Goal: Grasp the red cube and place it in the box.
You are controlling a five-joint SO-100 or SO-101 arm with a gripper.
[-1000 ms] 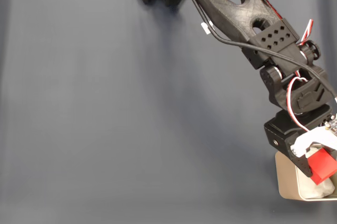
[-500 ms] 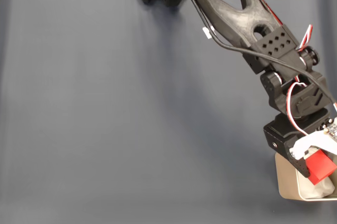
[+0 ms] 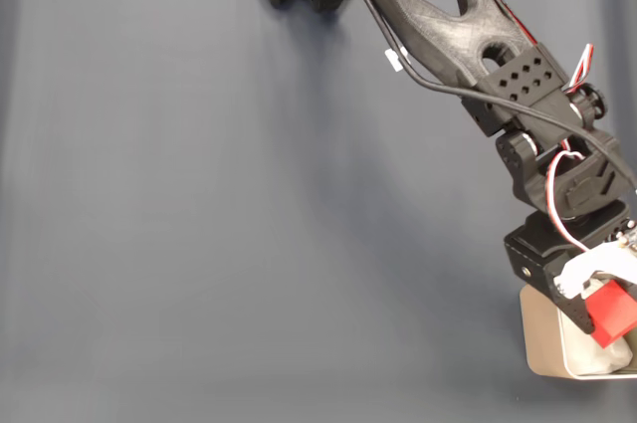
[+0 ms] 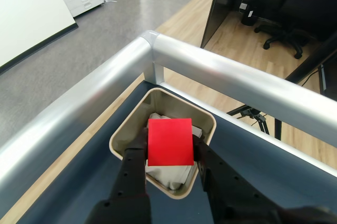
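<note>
1. While clamped on the red cube [image 4: 169, 142], the gripper [image 4: 169, 153] has a finger pressed on each side face.
2. Cube hangs above the box [image 4: 126, 128], over its white wadding [image 4: 167, 174].
3. Box sits at the table's [image 3: 249, 244] lower right corner in the fixed view, beside a metal rail [image 4: 226, 79].

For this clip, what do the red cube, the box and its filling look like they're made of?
The red cube, held in the gripper, has flat, matte, evenly coloured faces with no grain: probably plastic or painted wood. The box has thin pale beige walls with rounded corners and a faint sheen, suggesting moulded plastic. The filling is white, soft and crumpled, like wadding or tissue.
</note>
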